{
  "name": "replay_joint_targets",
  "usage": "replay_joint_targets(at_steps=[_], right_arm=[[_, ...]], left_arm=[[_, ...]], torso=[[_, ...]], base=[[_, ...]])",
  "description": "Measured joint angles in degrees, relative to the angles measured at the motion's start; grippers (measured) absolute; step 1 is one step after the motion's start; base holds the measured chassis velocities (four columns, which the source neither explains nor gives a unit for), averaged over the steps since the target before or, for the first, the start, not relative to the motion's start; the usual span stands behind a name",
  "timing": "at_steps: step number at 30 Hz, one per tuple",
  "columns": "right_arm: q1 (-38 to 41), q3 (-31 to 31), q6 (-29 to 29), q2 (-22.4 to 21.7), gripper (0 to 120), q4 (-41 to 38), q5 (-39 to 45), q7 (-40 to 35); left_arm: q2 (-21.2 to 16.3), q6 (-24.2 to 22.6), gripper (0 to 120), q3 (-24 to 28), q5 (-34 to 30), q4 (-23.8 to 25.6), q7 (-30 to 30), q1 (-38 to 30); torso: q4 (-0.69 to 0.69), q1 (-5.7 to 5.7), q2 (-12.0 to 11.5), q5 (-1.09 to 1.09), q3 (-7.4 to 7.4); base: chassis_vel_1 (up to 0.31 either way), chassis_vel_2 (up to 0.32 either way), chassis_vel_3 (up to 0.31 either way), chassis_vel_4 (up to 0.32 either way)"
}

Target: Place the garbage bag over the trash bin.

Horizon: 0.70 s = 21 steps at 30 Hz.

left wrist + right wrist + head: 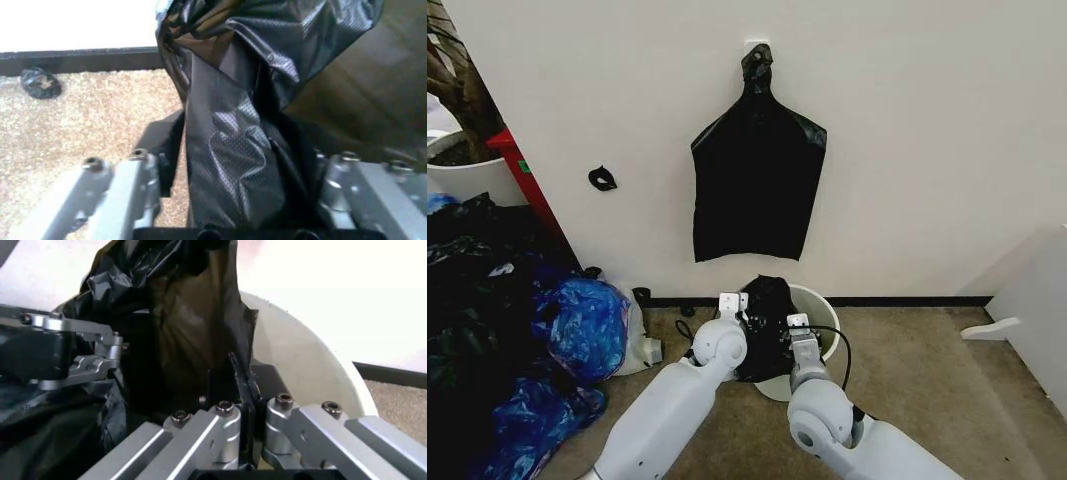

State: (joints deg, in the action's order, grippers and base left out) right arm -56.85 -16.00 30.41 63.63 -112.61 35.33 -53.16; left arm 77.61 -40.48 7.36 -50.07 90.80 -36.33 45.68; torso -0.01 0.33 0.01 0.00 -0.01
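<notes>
1. The garbage bag [767, 325] hung bunched over the left part of the trash bin's [829, 330] mouth, between the two grippers, so the bag's film ran upward from each pincer, with its long axis roughly upright.

2. The left gripper [732, 305] stood at the bin's left rim. In the left wrist view its fingers [133, 182] stood apart on either side of a thick fold of bag; the black film filled the gap between them, but whether they pressed it I could not tell for certain. I judged them wide apart and merely straddling the fold.

3. The right gripper [797, 325] sat just over the bin's mouth, near its middle. In the right wrist view its fingers [223, 427] were brought close together, pinching a thin edge of the bag, which rose straight up from the tips.

4. The white bin wall [313, 375] curved behind and beside the right gripper, so the pinched edge lay inside the rim, not yet over it.

5. As a judgement: the left gripper was lower than the right one. The coming move turned on carrying the pinched edges outward toward opposite sides of the rim.

6. The bin stood on the carpet against the wall's skirting.
</notes>
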Motion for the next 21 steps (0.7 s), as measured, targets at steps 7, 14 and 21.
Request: replay_joint_targets(at_steps=[7, 14, 21], right_arm=[[-0.3, 0.0, -3.7, -0.5, 0, 0.8, -2.1, 0.9], [-0.1, 2.2, -5.9, -0.5, 0, 1.0, 0.3, 0.5], [0.5, 3.3, -9.0, -0.5, 0, 1.2, 2.1, 0.8]], left_arm=[[-1.7, -0.8, 22, -0.2, 0.1, 0.5, 2.6, -0.5], [-6.5, 0.2, 2, -2.4, 1.0, 4.4, 9.2, 0.3], [-12.4, 1.8, 2, -5.9, 4.6, 9.2, 17.2, 3.3]], torso=[[-0.01, 0.0, 0.0, -0.01, 0.01], [-0.04, 0.01, 0.0, -0.03, 0.02], [0.0, 0.02, 0.0, -0.01, 0.02]], base=[[0.0, 0.0, 0.0, 0.0], [0.0, 0.0, 0.0, 0.0], [0.0, 0.0, 0.0, 0.0]])
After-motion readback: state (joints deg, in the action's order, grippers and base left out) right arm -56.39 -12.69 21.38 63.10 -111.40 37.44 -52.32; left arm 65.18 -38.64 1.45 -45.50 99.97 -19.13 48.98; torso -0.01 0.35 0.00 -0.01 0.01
